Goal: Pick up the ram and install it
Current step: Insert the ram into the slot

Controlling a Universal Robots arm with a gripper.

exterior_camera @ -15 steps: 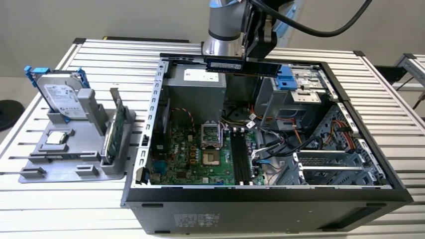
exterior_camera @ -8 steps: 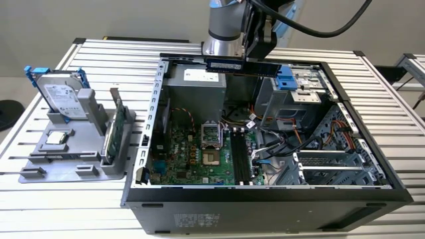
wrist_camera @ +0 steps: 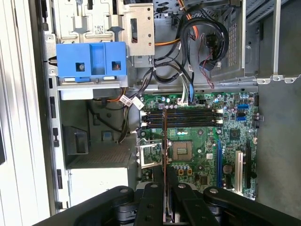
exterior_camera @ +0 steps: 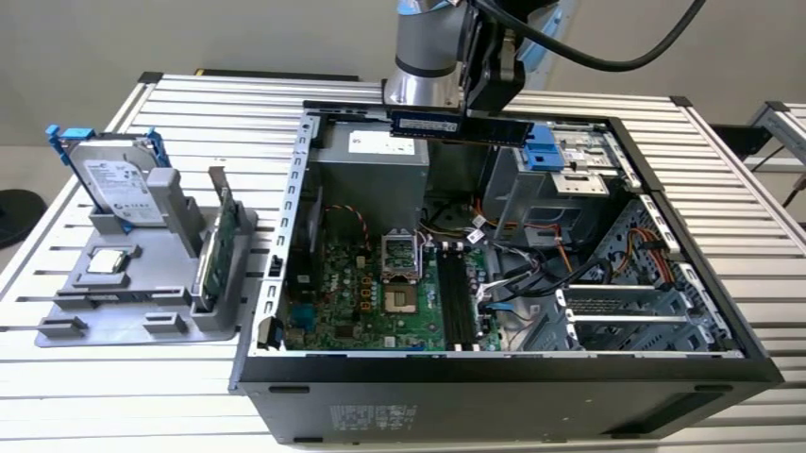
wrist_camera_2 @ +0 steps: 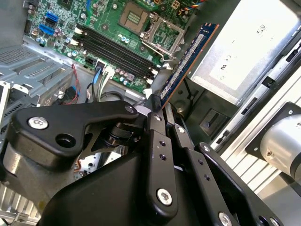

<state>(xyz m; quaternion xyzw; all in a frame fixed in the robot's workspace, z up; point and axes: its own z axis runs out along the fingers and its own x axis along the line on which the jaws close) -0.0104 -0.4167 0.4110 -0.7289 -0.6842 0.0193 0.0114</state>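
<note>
Black jointed fingers [wrist_camera_2: 156,141] clamp the ram [exterior_camera: 456,125], a thin flat blue stick, above the green motherboard [exterior_camera: 365,302] in the open case [exterior_camera: 504,370].

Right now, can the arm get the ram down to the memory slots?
Probably yes: the pincer grips the ram above the open case; slots look empty, cables lie beside them, not across.

gripper [wrist_camera_2: 159,109]: matt black | ram [wrist_camera_2: 188,61]: smooth circuit board | case [exterior_camera: 297,189]: bare metal (dull)

On slatted metal table [exterior_camera: 189,102]: open black computer case [exterior_camera: 504,392] toward the exterior view's right, grey parts holder [exterior_camera: 126,328] just beside.
</note>
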